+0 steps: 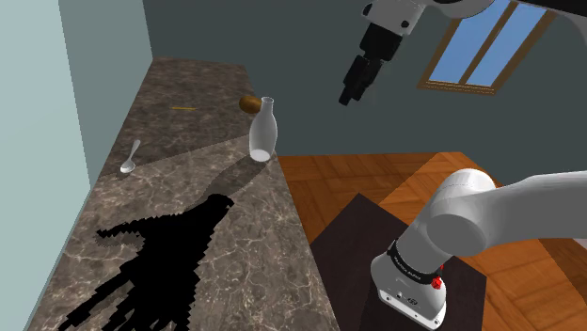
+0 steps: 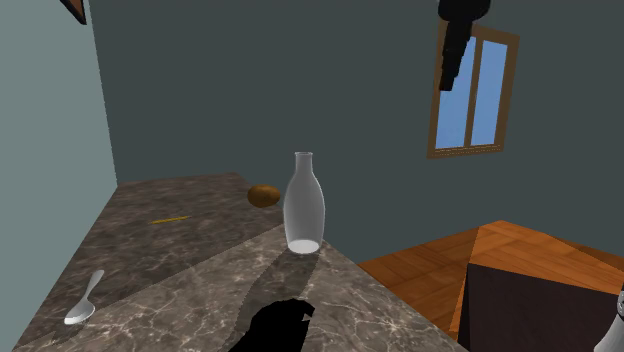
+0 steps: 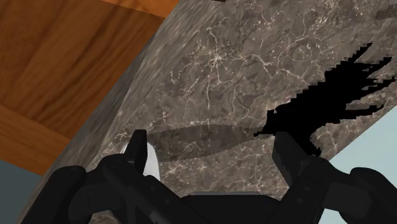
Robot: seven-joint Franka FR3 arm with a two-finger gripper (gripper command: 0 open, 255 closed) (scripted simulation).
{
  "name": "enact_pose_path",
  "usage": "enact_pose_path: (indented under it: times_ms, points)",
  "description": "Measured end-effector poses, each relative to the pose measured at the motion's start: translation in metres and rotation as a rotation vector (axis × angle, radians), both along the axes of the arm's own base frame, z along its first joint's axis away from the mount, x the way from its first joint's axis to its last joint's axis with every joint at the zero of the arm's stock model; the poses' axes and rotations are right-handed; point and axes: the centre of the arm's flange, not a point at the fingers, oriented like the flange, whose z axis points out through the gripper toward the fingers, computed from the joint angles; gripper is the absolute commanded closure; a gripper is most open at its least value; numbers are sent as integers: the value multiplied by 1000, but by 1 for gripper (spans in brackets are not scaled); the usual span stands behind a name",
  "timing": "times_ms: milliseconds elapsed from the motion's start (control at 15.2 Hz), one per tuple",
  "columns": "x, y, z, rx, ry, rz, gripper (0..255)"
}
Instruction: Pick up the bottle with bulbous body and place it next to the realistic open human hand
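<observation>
While the black gripper (image 1: pixel 350 97) hangs high up with fingers apart, holding nothing, one clear bottle (image 1: pixel 262 132) stands upright near the marble counter's (image 1: pixel 273 254) edge, long axis vertical, neck up, one brown round thing (image 1: pixel 249 103) just behind, one spoon (image 1: pixel 130 158), one black hand shape (image 1: pixel 160 263) well apart

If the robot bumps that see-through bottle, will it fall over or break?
Probably tippy: the bottle is tall with a thin neck. It looks like clear glass, so it is likely slippery and breakable. It stands near the edge of the counter, so a hard push might send it off.
</observation>
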Motion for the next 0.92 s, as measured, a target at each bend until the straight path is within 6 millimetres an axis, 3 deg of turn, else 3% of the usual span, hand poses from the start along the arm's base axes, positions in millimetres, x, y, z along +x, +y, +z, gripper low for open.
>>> enact_pose_path:
  times_ms: [198,924]
  points:
    - [15,-2,-7,-6,-1,2,0]
    - [142,-14,-63,-60,-14,20,0]
